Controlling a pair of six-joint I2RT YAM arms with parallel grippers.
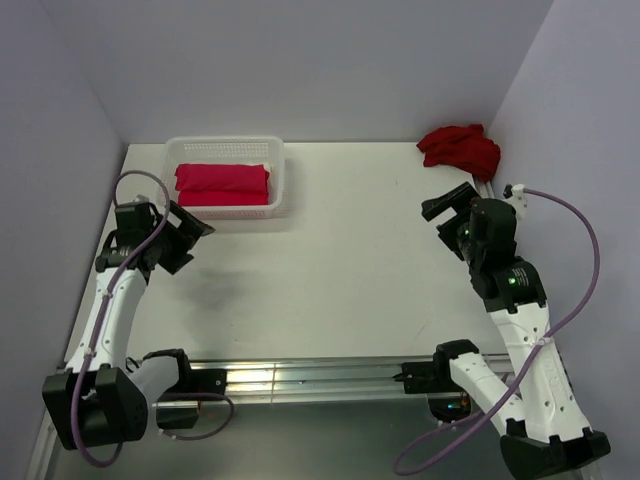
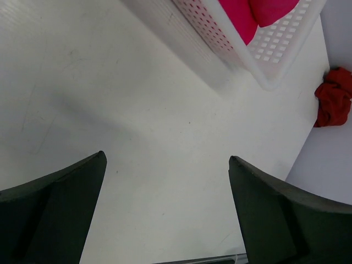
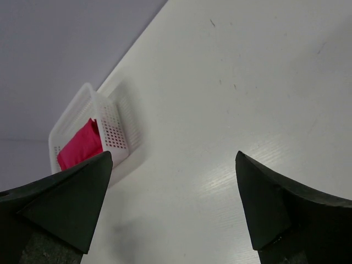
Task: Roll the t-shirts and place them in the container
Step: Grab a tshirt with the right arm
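- Judging from the layout, we place this moment between shirts: the brighter pinkish-red cloth t-shirt (image 1: 222,184) lies as a compact bundle inside the white plastic lattice basket (image 1: 280,165) at the far left of the white table (image 1: 340,270), seemingly dealt with.
- The dark crimson cloth t-shirt (image 1: 460,150) sits crumpled in the far right corner, close against the wall, and by our reading is not yet rolled.
- The left gripper (image 2: 168,159) hovers just in front of the basket, jaws spread wide, nothing between them.
- The right gripper (image 3: 173,157) hangs near that crumpled shirt, a little short of it, jaws equally wide and empty.
- We judge that the next move calls for the left arm to reach to the basket and shift it, while the crumpled cloth stays in the corner.
- We find no brand, label or legible writing in any view.
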